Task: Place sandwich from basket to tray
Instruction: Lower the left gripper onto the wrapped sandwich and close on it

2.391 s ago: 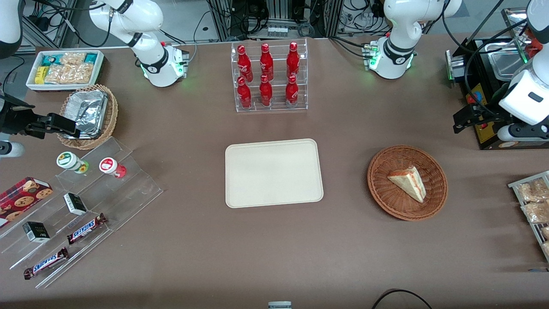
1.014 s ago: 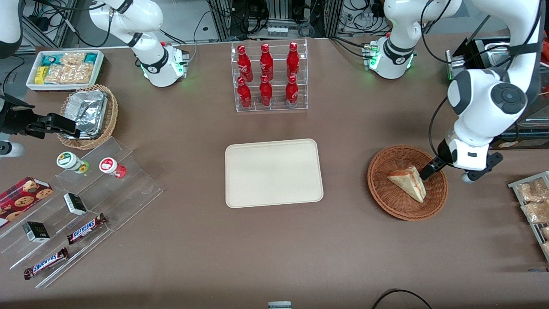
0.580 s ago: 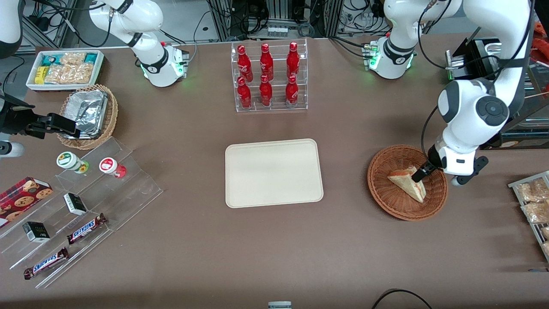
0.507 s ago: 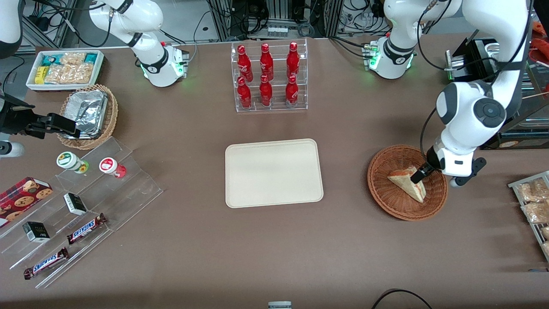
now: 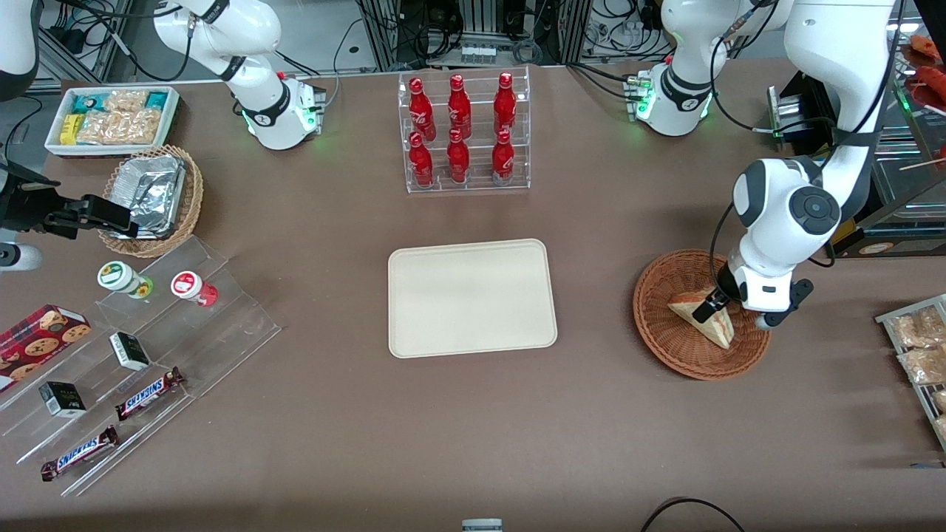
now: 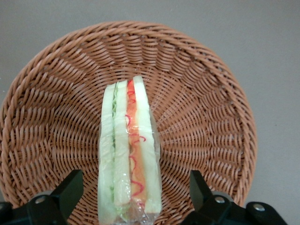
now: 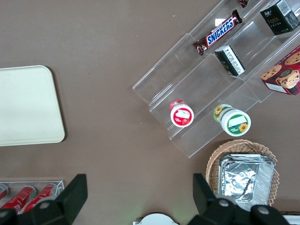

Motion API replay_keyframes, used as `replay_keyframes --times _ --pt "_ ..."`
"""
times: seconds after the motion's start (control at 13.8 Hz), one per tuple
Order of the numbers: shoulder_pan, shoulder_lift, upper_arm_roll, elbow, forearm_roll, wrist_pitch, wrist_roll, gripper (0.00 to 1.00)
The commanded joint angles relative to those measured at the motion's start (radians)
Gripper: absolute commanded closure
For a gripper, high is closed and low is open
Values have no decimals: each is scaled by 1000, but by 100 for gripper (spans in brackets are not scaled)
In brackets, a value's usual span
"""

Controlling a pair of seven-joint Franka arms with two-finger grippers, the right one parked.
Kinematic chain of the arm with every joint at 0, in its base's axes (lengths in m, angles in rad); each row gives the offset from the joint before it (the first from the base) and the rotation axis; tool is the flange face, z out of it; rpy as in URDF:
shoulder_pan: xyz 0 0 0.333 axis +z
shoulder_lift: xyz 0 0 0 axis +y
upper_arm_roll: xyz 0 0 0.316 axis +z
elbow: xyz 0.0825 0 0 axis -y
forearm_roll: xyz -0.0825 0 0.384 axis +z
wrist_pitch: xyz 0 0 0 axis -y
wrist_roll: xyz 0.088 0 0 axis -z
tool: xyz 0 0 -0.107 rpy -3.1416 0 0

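The sandwich (image 5: 698, 319) (image 6: 130, 154), a plastic-wrapped wedge of white bread with red and green filling, lies in the round reddish-brown wicker basket (image 5: 665, 343) (image 6: 201, 117) toward the working arm's end of the table. My gripper (image 5: 711, 304) (image 6: 133, 192) hangs low over the basket, open, one black finger on each side of the sandwich's wide end with a gap to each. The cream tray (image 5: 471, 298) lies bare at the table's middle.
A clear rack of red bottles (image 5: 462, 133) stands farther from the front camera than the tray. Bagged snacks (image 5: 916, 347) lie at the working arm's table edge. A foil-lined tan basket (image 5: 151, 196), stepped acrylic shelves (image 5: 148, 347) and a white snack bin (image 5: 111, 118) sit at the parked arm's end.
The arm has swung in from the table's end and come down over the basket, its fingers now straddling the sandwich. The sandwich has not moved.
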Motion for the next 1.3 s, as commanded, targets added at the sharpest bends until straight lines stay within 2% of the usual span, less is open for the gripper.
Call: replay_keyframes --times 0.0,0.29,0.36,0.51,0.58,0.94,1.09,1.23 --pt "-6 -1 2 -20 16 25 -31 0" --pt "-6 25 2 -18 16 34 -30 1" --pt "-6 28 2 -17 18 35 -28 20" --pt "-6 32 2 -14 16 35 -30 82" --pt "-6 31 2 -12 16 34 -30 100" --pt "-25 5 3 34 22 -7 -13 100" --pt "-52 -26 2 113 67 -165 -13 100" --pt "-90 -50 0 219 79 -352 -8 100"
